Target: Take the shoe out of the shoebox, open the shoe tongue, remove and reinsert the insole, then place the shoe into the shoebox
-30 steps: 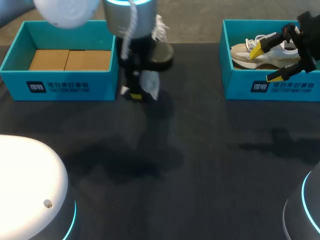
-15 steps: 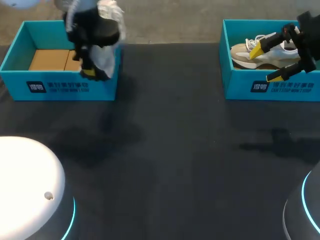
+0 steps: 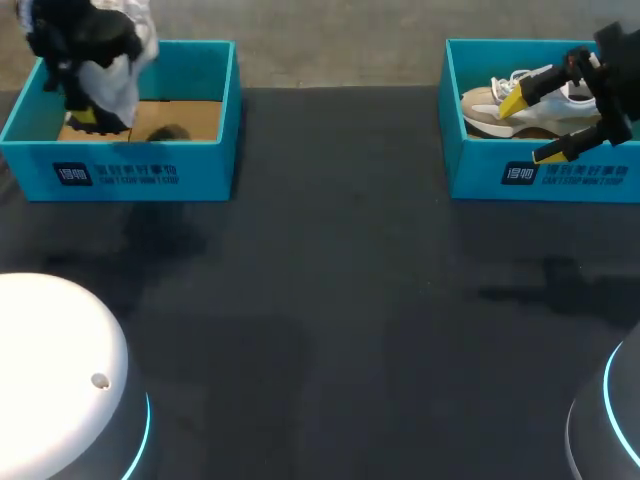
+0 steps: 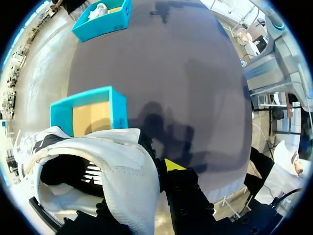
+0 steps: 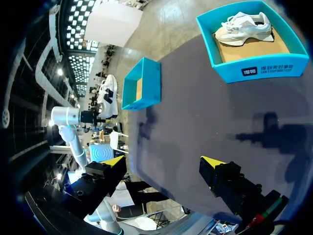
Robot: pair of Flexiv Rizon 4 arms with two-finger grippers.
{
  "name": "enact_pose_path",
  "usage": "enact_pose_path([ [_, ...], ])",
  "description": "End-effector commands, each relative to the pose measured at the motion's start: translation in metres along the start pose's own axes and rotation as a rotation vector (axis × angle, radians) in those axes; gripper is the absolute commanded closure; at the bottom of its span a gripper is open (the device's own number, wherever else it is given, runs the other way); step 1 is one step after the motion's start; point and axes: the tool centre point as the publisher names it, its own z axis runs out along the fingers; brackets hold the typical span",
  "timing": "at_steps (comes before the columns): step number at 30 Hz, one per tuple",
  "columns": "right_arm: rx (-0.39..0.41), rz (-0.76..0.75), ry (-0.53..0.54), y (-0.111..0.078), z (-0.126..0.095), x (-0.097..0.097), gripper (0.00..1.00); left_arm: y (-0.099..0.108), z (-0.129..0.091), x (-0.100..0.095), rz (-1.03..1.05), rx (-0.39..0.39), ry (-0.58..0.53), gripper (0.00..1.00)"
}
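Over the left shoebox (image 3: 228, 120), toward its outer end, the left gripper (image 3: 88, 120) hangs clenched on the white shoe (image 3: 122, 72), which sits above the box's brown cardboard floor and is not yet set down. A second ago this arm and shoe were over the table (image 3: 330, 280) just past the box's inner corner. Half a second ago they were crossing its inner wall, and now they are fully above the open box. By the look of it the task is at its last step, with only the lowering and release left. Whether the insole is back in place cannot be made out from the wrist view.

Well apart from the left shoebox, across the table, the right gripper (image 3: 535, 126) has not shifted. Its fingers are spread and hold nothing above the right shoebox (image 3: 452, 170), where a second shoe (image 3: 490, 108) lies.

Both boxes carry a dark logo and lines of dark print on their front walls.
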Motion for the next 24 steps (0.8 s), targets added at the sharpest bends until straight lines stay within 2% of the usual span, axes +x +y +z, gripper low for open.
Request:
enact_pose_path([
  [1,0.000,0.001,-0.002,0.000,0.001,0.000,0.00,0.048,-0.002,-0.007,-0.030,0.069,0.005,1.00],
  [13,0.000,0.001,-0.002,0.000,0.001,0.000,0.00,0.121,-0.001,-0.027,-0.109,0.086,-0.018,1.00],
  [20,0.000,0.001,-0.002,0.000,0.001,0.000,0.00,0.143,0.008,-0.047,-0.110,0.085,-0.006,1.00],
  [24,0.000,0.001,-0.002,0.000,0.001,0.000,0.00,0.158,0.022,-0.068,-0.105,0.088,0.005,1.00],
])
